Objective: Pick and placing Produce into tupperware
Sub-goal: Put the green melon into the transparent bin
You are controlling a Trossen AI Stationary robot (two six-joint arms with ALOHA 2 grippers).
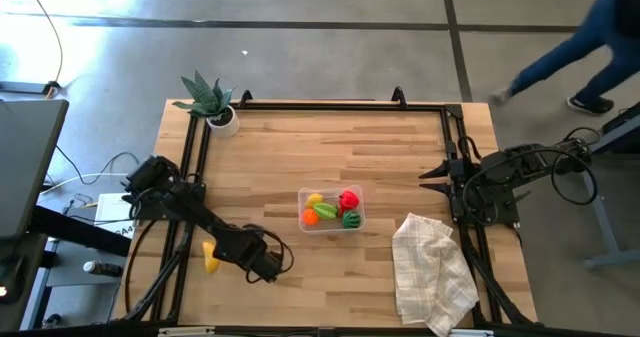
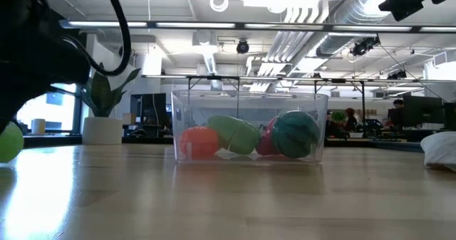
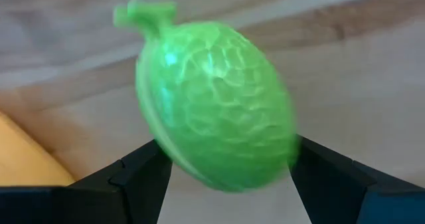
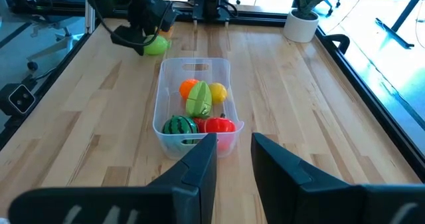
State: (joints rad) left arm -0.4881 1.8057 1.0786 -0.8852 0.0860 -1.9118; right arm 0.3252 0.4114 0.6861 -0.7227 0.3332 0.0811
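Wood-plank tabletop [image 1: 380, 157] fills your overhead view, framed by a black rail, with a potted plant [image 1: 210, 102] at the far left corner and a white checked cloth [image 1: 430, 272] lying near the front right. You have the clear tupperware [image 1: 331, 208] sitting near the middle of the table, just left of the cloth and apart from it. Inside it you can see an orange [image 4: 189, 88], a yellow lemon [image 4: 217, 91], a green piece [image 4: 198, 101] lying across the middle, a striped watermelon [image 4: 180, 126] and a red pepper [image 4: 216, 125]. Your left gripper [image 1: 262, 264] is down near the front left of the table, well apart from the tupperware, and its fingers [image 3: 136, 174] stand wide, one on each side of a light green netted melon [image 3: 216, 108], which sits between them; whether they press on it you cannot tell from the wrist view. A yellow banana [image 1: 210, 257] lies on the wood just beside that arm. Your right gripper [image 4: 234, 159] waits at the right side of the table, raised and pointing toward the tupperware, its two fingers a narrow gap apart with nothing between them. At the far right, beyond the table, a person's legs [image 1: 580, 52] show on the floor.
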